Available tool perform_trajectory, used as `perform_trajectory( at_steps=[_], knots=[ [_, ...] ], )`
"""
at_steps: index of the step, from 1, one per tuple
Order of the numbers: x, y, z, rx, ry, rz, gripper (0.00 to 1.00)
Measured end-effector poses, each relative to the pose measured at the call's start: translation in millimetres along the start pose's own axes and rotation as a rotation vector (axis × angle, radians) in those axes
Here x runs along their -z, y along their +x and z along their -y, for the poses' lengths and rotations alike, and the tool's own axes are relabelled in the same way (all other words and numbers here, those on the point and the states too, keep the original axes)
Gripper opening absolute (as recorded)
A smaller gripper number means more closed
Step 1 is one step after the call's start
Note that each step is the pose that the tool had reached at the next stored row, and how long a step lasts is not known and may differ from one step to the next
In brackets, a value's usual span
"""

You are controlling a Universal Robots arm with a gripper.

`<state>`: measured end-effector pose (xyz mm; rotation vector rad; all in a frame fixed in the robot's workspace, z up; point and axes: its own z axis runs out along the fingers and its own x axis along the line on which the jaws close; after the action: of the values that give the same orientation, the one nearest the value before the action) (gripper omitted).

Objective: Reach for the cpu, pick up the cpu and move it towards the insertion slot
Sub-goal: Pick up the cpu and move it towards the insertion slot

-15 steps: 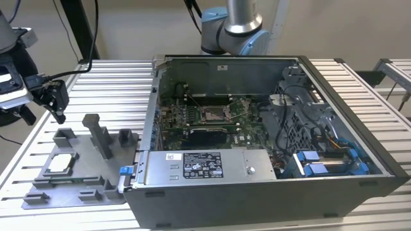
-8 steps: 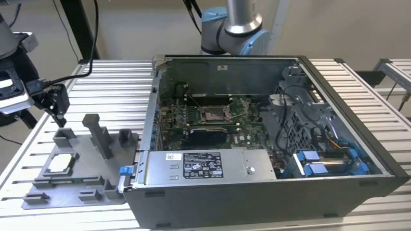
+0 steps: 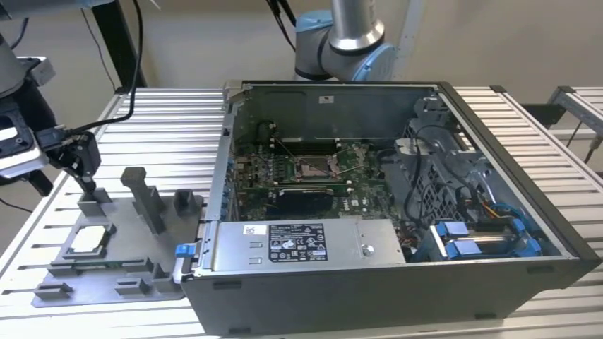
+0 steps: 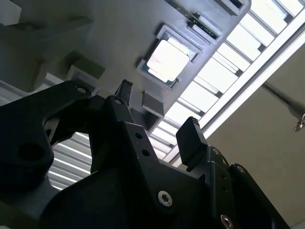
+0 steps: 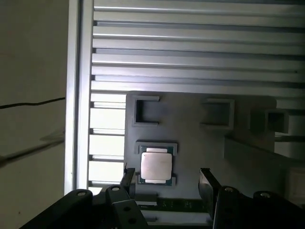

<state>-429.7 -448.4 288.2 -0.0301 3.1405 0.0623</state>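
Fingers (image 5: 208,183) of the gripper (image 5: 167,181) stand apart and empty in both wrist views. The cpu (image 5: 156,165) shows in the gap beyond them, untouched. It lies flat in a shallow square pocket of the grey fixture plate (image 3: 99,282). In the exterior view the gripper hangs over a small block (image 3: 94,206) at the plate's far side. One tall post rises from the plate between the cpu and the open computer case (image 3: 396,282). The case's side wall (image 3: 222,162) stands between plate and insertion slot (image 3: 311,167), which sits on the motherboard inside, well apart from the cpu. Cables (image 3: 428,141) crowd the case toward the exterior view's right. Behind the case stands the arm's base (image 3: 344,42).
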Motion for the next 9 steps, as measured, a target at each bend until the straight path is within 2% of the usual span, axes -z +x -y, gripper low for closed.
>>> perform_trajectory(
  at_steps=[9],
  knots=[
    [-8.5,1.1,2.2,0.000,0.0001,-0.0002,1.00]
  ],
)
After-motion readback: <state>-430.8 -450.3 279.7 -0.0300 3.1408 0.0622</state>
